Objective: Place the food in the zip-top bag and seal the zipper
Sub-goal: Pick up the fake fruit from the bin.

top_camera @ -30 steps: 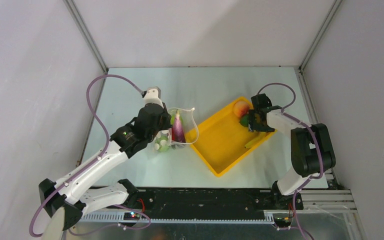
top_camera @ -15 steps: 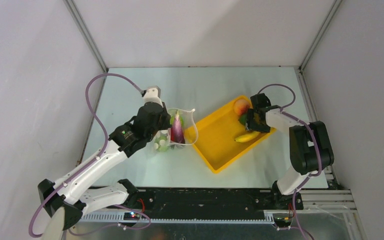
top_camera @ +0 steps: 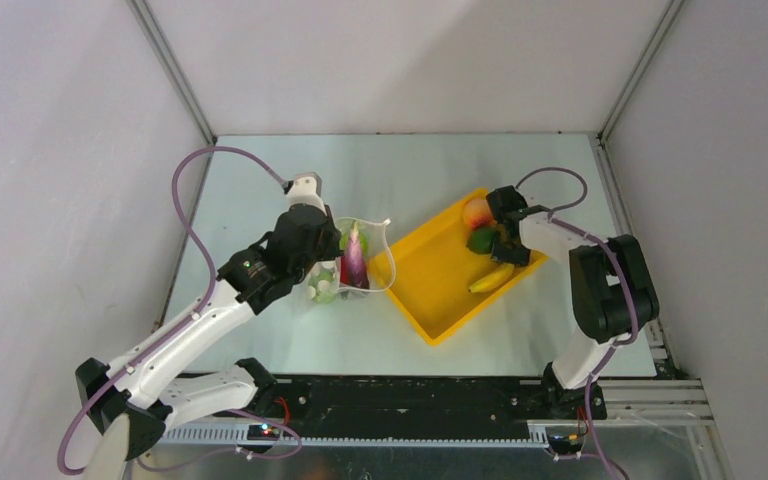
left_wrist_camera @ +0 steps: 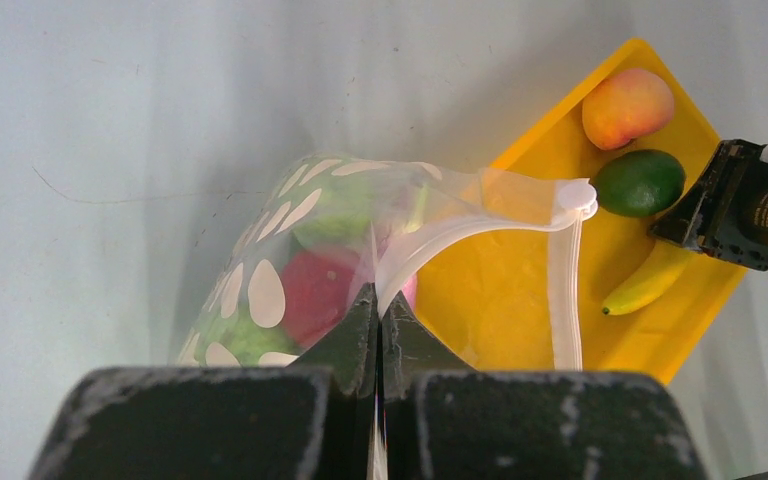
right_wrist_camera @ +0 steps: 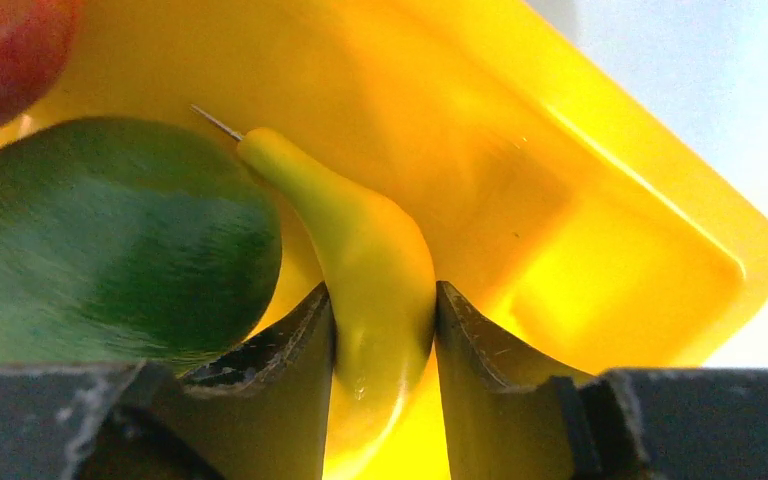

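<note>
Left side first: the left fingers (left_wrist_camera: 365,330) are pinched fully shut on the mouth edge of the zip-top bag (left_wrist_camera: 280,225). They're holding that lip up, and the mouth gapes open toward the yellow tray (top_camera: 430,305). The bag sits on the tabletop (top_camera: 260,180) just beside the tray's left corner.

The zipper (left_wrist_camera: 564,300), that white strip, arcs from the pinch over to a little round white tab (left_wrist_camera: 577,196), then hangs down in front of the tray.

Some of the food is already in the bag:
- the purple eggplant (top_camera: 356,258), standing on end
- the red tomato (left_wrist_camera: 310,290)
- a few green pieces (top_camera: 326,290) that I honestly can't tell apart through the dotted plastic

The rest is over in the tray's far end:
- the peach (left_wrist_camera: 627,107), tucked into the corner
- a green round fruit (left_wrist_camera: 639,183), right next to the peach
- the banana (top_camera: 490,278), lying beside the green fruit

The right fingers (right_wrist_camera: 295,355) are down in the tray and closed around the banana near one end, one finger on each side with both touching it. The green fruit is snug against one of those fingers. Can't tell if the banana is off the tray floor or resting on it.
</note>
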